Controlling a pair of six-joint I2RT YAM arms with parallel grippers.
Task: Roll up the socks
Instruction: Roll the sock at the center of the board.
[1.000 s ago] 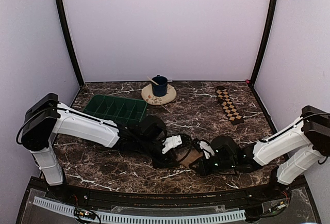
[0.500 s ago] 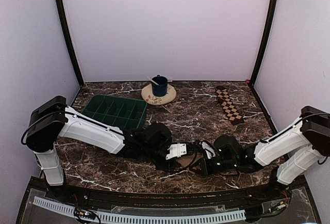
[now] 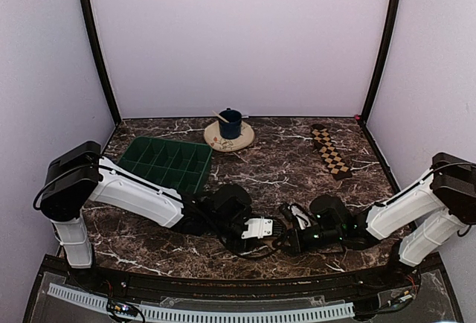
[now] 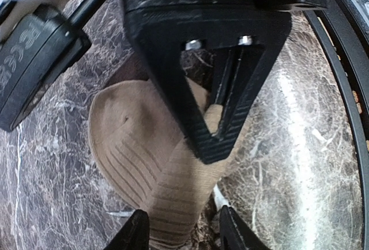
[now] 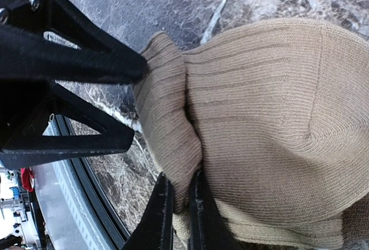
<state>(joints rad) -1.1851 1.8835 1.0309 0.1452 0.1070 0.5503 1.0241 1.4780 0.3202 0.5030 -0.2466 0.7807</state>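
Note:
The tan sock (image 5: 271, 117) lies bunched on the marble near the front edge, its ribbed cuff (image 4: 173, 204) showing in the left wrist view. My right gripper (image 5: 180, 189) is shut on a fold of that sock, and its black fingers (image 4: 222, 106) press into it. My left gripper (image 4: 185, 233) is open and straddles the cuff, which does not fill the gap between the jaws. In the top view both grippers (image 3: 269, 229) (image 3: 288, 240) meet over the sock and hide it. The checkered sock (image 3: 330, 151) lies flat as a strip at the back right.
A green compartment tray (image 3: 167, 158) sits at the back left. A blue cup (image 3: 230, 123) stands on a round plate (image 3: 223, 142) at the back middle. The table's black front rim (image 4: 346, 88) runs close beside the grippers.
My left arm has swung right and nearer to the front edge, closing in on the right gripper, and now covers the tan sock in the top view. Its jaws stand a little wider.

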